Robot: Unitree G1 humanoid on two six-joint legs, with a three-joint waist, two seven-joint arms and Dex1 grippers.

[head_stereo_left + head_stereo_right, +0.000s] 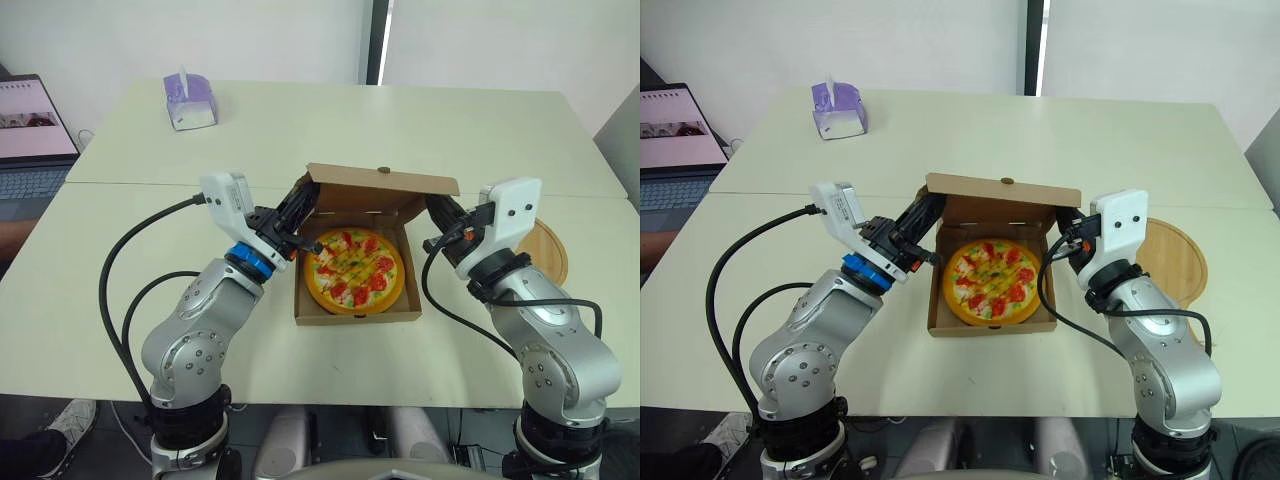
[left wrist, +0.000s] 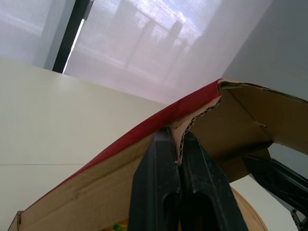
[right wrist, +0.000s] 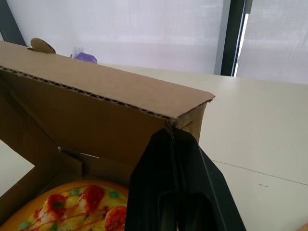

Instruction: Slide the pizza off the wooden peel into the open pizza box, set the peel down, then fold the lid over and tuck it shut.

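pizza box (image 1: 357, 300): sits on the tabletop (image 1: 300, 130), tray facing up, front wall toward the robot.
pizza (image 1: 354, 271): lies flat inside the pizza box; whole disc visible, not covered by the lid.
lid (image 1: 382, 181): part-raised over the back of the pizza box and leaning forward. Its inner face is visible, and the front flap is easy to make out.
left claw (image 2: 175, 139): at the left corner of the pizza box lid, fingers pinched together on the corrugated edge with no gap visible.
right claw (image 3: 172, 134): at the right corner of the pizza box lid, fingers pressed together on the cardboard edge. The fingertips are hidden by the lid in the head views.
peel (image 1: 545, 250): flat on the tabletop just right of the pizza box. Partly hidden behind the right arm, handle not visible.
tissue box (image 1: 189, 101): well behind the pizza box, to its left.
laptop (image 1: 30, 130): far left of the pizza box, cut off by the frame edge.
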